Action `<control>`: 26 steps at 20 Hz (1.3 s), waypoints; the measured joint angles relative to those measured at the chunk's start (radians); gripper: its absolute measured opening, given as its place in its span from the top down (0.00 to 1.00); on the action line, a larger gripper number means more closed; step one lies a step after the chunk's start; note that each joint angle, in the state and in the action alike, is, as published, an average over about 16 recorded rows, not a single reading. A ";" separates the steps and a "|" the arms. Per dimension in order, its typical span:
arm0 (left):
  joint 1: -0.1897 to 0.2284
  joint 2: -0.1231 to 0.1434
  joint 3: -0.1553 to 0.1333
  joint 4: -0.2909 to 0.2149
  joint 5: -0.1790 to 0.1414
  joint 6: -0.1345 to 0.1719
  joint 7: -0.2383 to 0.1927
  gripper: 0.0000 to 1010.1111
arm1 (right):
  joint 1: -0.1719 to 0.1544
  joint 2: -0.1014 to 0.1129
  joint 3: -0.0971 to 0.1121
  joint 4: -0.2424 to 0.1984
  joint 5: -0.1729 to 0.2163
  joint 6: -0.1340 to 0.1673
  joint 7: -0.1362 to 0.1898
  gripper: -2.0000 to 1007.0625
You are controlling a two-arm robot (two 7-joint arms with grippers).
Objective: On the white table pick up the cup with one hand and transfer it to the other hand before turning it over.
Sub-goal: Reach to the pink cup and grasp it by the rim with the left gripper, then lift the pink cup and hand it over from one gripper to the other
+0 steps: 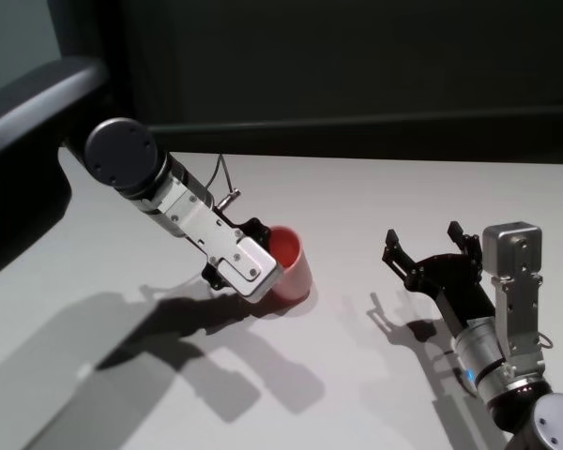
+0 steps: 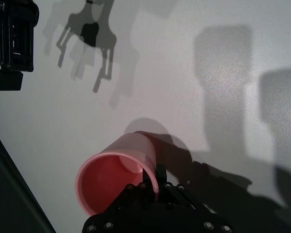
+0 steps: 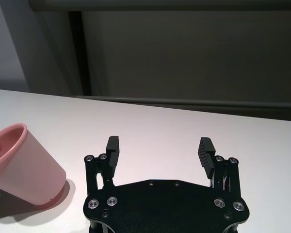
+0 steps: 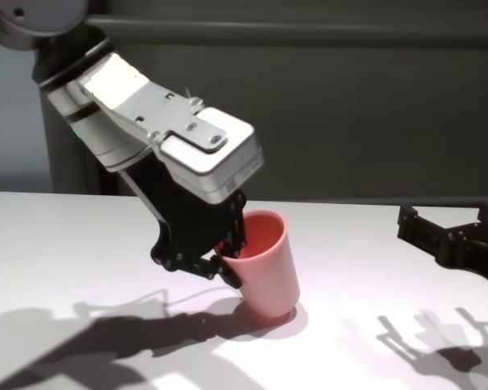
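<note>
Left gripper (image 4: 228, 258) pinched on near rim of pink cup (image 4: 264, 264), cup tilted, base on white table (image 4: 65, 244). Right gripper (image 1: 432, 251) spread, empty, well apart. Risk: thin-rim hold may slip when lifted.

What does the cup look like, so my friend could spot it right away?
Look at the big white table. Near its middle, the left arm's end effector pinches the rim of the cup, which leans slightly with its base on the table. It is small, salmon pink, without a handle, the only coloured thing there.
</note>
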 joint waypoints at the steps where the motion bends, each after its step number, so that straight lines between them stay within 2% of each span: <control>1: 0.000 0.000 0.000 0.000 0.000 0.000 0.000 0.94 | 0.000 0.000 0.000 0.000 0.000 0.000 0.000 0.01; 7: 0.000 0.001 -0.002 0.000 -0.007 0.000 0.002 0.95 | 0.000 0.000 0.000 0.000 0.000 0.000 0.000 0.01; 13: 0.003 0.008 -0.014 -0.004 -0.036 0.001 0.018 0.95 | 0.000 0.000 0.000 0.000 0.000 0.000 0.000 0.01; 21: 0.020 0.037 -0.052 -0.028 -0.107 0.008 0.067 0.95 | 0.000 0.000 0.000 0.000 0.000 0.000 0.000 0.01; 26: 0.046 0.072 -0.094 -0.057 -0.171 0.026 0.112 0.95 | 0.000 0.000 0.000 0.000 0.000 0.000 0.000 0.01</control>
